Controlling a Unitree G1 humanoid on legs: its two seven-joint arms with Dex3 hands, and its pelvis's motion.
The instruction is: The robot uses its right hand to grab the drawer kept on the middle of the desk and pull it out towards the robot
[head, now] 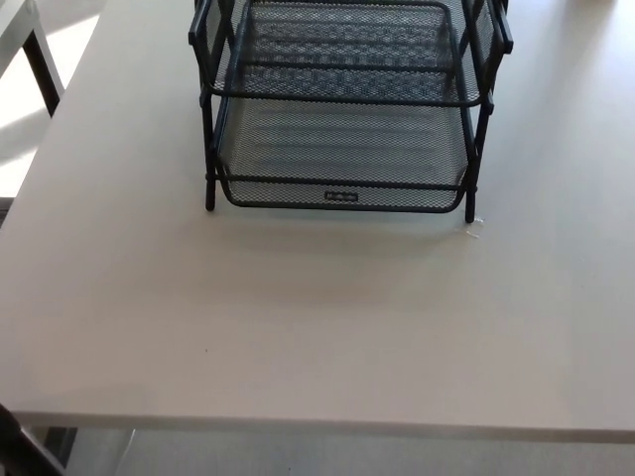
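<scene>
Looking down from the head view, the black mesh drawer rack [342,109] stands on the pale desk [317,317] toward its far edge, roughly midway between the left and right edges, its top cut off by the picture. Two mesh trays show: an upper tray [342,59] and a lower drawer [342,154], whose front rim carries a small label plate [340,196] and sits about flush with the front legs, so it reads as not yet pulled out. Neither robot hand is in view, so their fingers cannot be judged. A small pale scrap [473,229] lies just beside the rack's right front leg. The reach has apparently begun; done well, the right hand would approach low over the bare near desk, hook the front rim near the label, and pull straight toward the near edge so the frame does not slide or tip.
</scene>
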